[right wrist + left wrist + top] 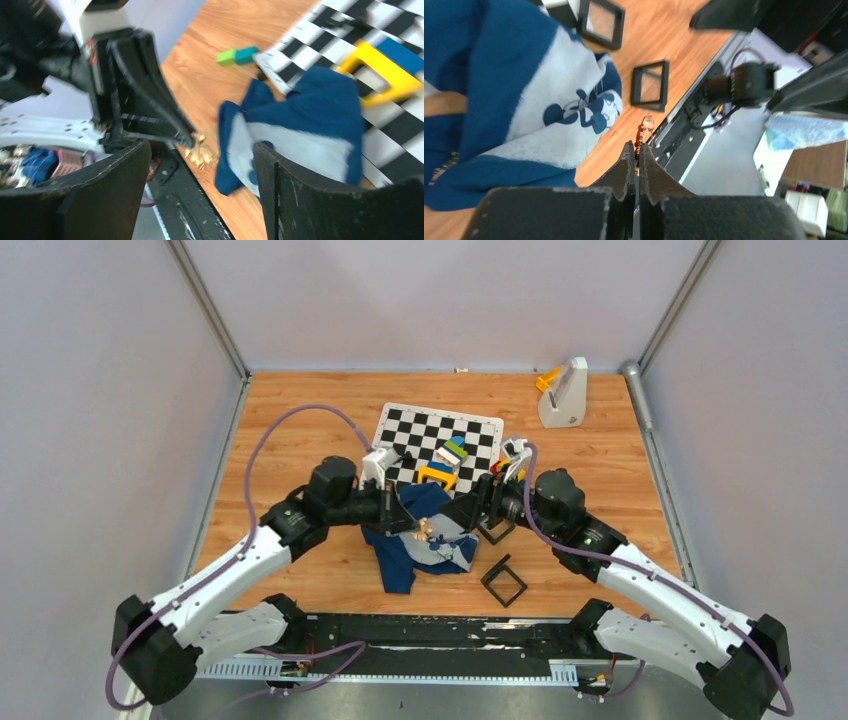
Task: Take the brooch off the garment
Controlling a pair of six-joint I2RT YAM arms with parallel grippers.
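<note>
Wooden bench [300,440] lies under both arms. Above it the left fingers [626,167] are pinched tight on the brooch [644,131], whose long axis runs straight out past their tips, just clear of the shirt [549,100]. Nearby, the right fingers [287,195] gape wide.

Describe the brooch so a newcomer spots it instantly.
Start at the blue shirt mid-table. Just beside it, the left pincer is shut on the brooch: a small, broad gold-coloured ornament with an uneven outline, far smaller than the yellow block nearby.
</note>
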